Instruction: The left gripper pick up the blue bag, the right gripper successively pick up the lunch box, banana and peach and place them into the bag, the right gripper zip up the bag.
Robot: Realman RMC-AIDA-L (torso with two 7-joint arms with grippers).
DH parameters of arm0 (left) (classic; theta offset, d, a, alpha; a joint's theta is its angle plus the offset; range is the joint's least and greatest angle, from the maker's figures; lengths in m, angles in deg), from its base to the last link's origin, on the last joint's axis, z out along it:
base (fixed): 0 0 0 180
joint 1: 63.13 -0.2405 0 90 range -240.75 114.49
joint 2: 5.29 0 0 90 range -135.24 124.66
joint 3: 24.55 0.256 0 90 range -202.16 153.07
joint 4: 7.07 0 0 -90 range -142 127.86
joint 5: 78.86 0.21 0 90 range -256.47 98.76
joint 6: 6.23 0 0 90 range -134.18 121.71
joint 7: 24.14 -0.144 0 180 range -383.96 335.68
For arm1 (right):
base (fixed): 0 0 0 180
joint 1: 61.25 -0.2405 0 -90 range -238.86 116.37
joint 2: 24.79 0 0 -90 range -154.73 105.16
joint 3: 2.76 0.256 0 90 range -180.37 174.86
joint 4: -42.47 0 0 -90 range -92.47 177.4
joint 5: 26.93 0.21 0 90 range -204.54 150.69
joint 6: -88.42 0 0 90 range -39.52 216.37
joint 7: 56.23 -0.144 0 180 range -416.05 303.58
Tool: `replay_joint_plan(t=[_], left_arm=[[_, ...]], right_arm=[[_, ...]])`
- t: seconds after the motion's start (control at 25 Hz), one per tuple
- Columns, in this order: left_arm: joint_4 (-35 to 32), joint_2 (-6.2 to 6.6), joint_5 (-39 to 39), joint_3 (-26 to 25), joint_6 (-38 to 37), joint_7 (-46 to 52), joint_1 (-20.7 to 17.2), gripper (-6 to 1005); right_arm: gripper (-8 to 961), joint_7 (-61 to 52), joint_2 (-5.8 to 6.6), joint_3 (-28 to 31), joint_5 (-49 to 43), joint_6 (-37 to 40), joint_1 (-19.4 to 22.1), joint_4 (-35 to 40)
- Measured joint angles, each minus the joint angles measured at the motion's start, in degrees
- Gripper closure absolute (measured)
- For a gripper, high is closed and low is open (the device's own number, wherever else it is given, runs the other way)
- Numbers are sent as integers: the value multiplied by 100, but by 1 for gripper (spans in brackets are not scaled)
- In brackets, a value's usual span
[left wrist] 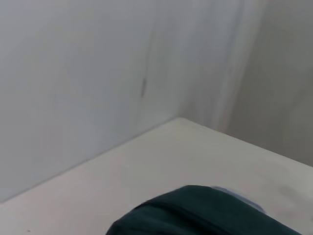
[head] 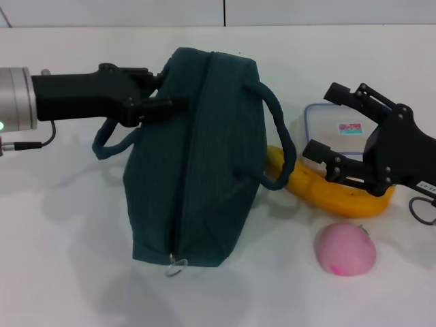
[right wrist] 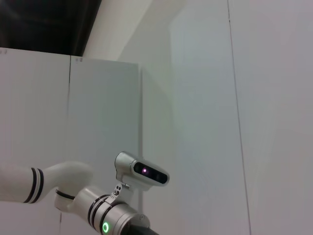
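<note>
White surface (head: 61, 272) runs back to a pale panelled wall, and everything for the job sits on it. The blue bag (head: 197, 170) stands in the middle with its zipper seam closed down the facing side and the ring pull (head: 176, 267) at the bottom edge. The left pincer (head: 163, 103) is closing on the bag's upper far corner, next to one loop handle. To the right, the lunch box (head: 334, 126) sits farthest back, the banana (head: 327, 191) lies in front of it and the peach (head: 346, 248) is nearest, all just beside one another.

The right pincer (head: 327, 126) hovers with jaws spread, one finger above the lunch box and the other over the banana; it touches neither.

Risks, as I judge them: the bag looks zipped, so nothing can go in until it is opened. The left pincer is about to grip soft fabric at one corner, so the bag may sag, twist or slip once lifted. If the right pincer closes where it is, it will close on air, well above the banana and the box. The peach is round and may roll if nudged.
</note>
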Motion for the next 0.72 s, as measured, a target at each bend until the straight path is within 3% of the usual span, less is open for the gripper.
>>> replay_joint_plan(t=[0.2, 0.48, 0.64, 0.72], left_arm=[[3, -2, -18, 10, 27, -20, 8, 483], [7, 1, -93, 19, 26, -239, 13, 763], [137, -9, -218, 35, 26, -441, 31, 931], [310, -10, -269, 39, 54, -548, 112, 939]], right_arm=[[84, 3, 0, 0, 9, -14, 26, -1], [84, 17, -45, 112, 51, -200, 41, -75], [84, 20, -134, 323, 294, -227, -41, -517], [84, 21, -151, 262, 703, -210, -114, -912]])
